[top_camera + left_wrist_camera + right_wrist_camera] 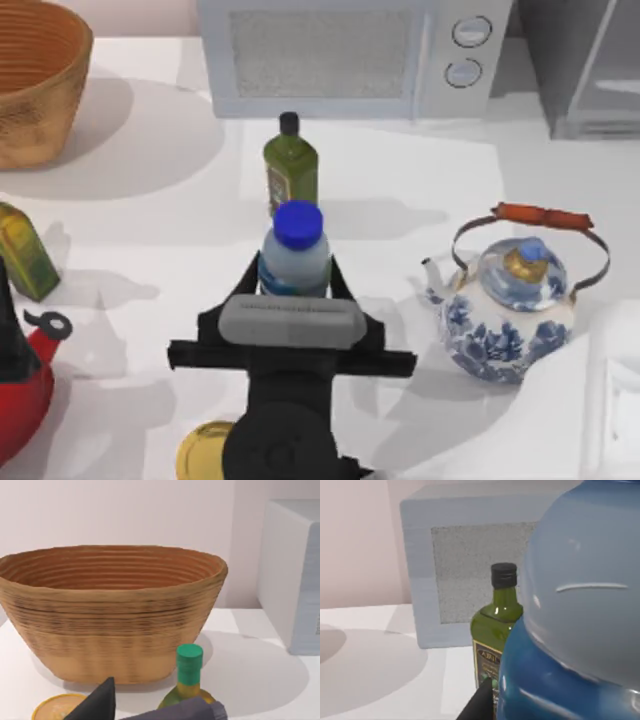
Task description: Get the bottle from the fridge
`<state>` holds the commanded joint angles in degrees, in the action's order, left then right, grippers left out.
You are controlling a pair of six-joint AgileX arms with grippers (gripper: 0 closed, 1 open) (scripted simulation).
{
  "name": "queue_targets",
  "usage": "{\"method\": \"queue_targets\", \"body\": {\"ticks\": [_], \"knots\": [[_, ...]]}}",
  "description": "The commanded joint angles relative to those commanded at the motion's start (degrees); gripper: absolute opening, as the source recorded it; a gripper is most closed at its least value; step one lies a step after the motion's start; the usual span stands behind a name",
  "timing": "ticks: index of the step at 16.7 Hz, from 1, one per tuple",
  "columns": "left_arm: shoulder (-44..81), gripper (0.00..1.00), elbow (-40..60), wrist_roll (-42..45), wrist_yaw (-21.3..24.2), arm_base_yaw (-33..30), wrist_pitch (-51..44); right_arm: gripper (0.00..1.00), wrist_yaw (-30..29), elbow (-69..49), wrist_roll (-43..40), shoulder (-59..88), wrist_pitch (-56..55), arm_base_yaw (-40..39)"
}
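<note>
The bottle (pixel 295 255), clear-whitish with a bright blue cap and pale blue label, is held upright over the middle of the table. My right gripper (pixel 295 278) is shut on its body, one dark finger on each side. In the right wrist view the bottle (pixel 580 620) looms very close. The fridge (pixel 585 70), a dark grey cabinet with a pale framed door, stands at the far right corner, well away from the bottle. Part of my left gripper (pixel 102 702) shows in the left wrist view, facing the basket.
A dark green black-capped bottle (pixel 291 165) stands just behind the held bottle, before the microwave (pixel 340 55). A blue-and-white kettle (pixel 505 300) sits to the right. At the left are a woven basket (pixel 35 80), a yellow-green bottle (pixel 25 250), a red kettle (pixel 20 385) and a yellow lid (pixel 205 452).
</note>
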<state>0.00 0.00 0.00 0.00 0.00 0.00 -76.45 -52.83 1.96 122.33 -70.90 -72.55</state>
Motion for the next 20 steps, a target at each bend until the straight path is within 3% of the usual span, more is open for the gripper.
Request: {"method": "queue_targets", "body": {"ticks": [5, 8, 12, 20], "knots": [[0.00, 1.00, 0.00, 0.00, 0.00, 0.00, 0.00, 0.00, 3.27, -1.24, 0.06, 4.86, -3.36, 5.14], [0.00, 1.00, 0.00, 0.00, 0.00, 0.00, 0.00, 0.00, 6.75, -2.89, -1.82, 7.48, -2.67, 4.80], [0.00, 1.00, 0.00, 0.00, 0.00, 0.00, 0.00, 0.00, 7.01, -3.07, -2.05, 7.71, -2.57, 4.70], [0.00, 1.00, 0.00, 0.00, 0.00, 0.00, 0.00, 0.60, 7.01, -3.07, -2.05, 7.71, -2.57, 4.70]]}}
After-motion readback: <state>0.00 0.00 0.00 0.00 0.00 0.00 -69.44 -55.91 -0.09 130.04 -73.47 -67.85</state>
